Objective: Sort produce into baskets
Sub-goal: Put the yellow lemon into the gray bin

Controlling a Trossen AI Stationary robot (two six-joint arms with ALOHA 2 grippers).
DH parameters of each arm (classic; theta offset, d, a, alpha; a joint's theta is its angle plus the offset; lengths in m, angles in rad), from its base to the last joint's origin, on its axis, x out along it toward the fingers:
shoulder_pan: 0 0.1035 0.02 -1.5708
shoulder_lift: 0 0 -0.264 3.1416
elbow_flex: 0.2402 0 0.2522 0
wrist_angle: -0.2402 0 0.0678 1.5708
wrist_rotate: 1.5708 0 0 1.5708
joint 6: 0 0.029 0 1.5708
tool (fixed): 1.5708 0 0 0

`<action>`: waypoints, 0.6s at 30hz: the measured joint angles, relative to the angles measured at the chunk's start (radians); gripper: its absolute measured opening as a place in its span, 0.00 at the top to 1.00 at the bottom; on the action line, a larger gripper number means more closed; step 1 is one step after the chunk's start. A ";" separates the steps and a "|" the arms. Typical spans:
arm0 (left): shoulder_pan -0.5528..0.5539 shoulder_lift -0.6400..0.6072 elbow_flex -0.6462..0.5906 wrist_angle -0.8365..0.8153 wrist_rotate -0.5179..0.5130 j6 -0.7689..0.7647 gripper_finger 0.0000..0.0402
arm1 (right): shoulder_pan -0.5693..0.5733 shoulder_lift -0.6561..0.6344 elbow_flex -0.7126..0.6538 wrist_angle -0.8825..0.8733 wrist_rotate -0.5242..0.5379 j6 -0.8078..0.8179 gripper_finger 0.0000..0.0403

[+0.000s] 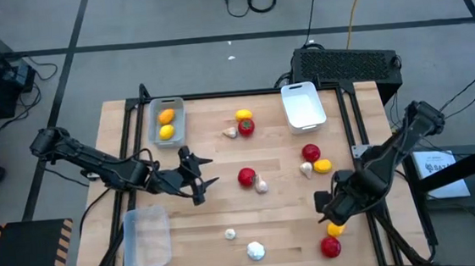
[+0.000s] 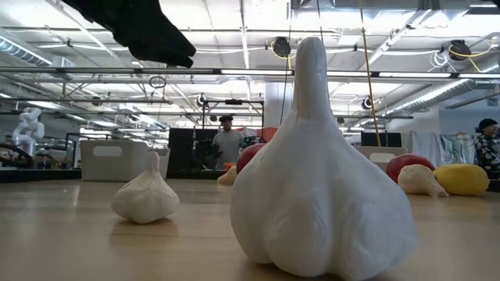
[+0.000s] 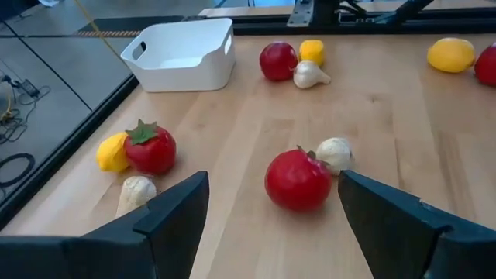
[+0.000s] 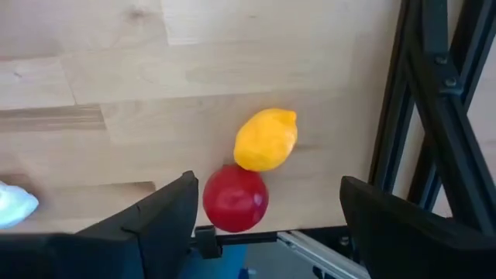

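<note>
**A:** Garlic (image 2: 320, 179) is seen closest: a fat white bulb with ribbed cloves and a tall neck. It is left unsorted at the 6 o'clock edge of the table (image 1: 287, 222). Why are both arms poised?

**B:** Each is judged to be lined up on a target. The left gripper (image 1: 210, 171), at 9 o'clock, is held spread and empty. It is aimed at a glossy red fruit (image 3: 297, 180) at centre, which is touched by a small bulb (image 3: 335, 152). The right gripper (image 1: 325, 211), at 4 o'clock, is likewise held wide with nothing grasped. It is set over a waxy lemon (image 4: 266, 139) that is touched by a second red fruit (image 4: 235, 198).

**A:** And the baskets?

**B:** Two lemons are already held in the grey basket (image 1: 153, 114) at 10 o'clock, so sorting by kind is implied. Nothing is seen in the white basket (image 1: 304, 109) at 1 o'clock or the clear basket (image 1: 146, 238) at 8 o'clock. Other produce is scattered between them.
</note>
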 joint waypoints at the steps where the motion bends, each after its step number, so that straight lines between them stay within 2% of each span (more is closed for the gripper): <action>1: -0.001 0.000 0.000 -0.001 0.014 0.000 0.27 | 0.004 0.008 0.000 0.001 0.000 0.007 0.25; 6: -0.003 0.000 0.000 -0.001 0.070 0.000 0.27 | 0.008 0.090 0.000 0.003 0.000 0.014 0.25; 18: -0.002 0.000 0.000 0.003 0.076 -0.008 0.27 | 0.068 0.211 -0.020 0.067 -0.019 0.017 0.25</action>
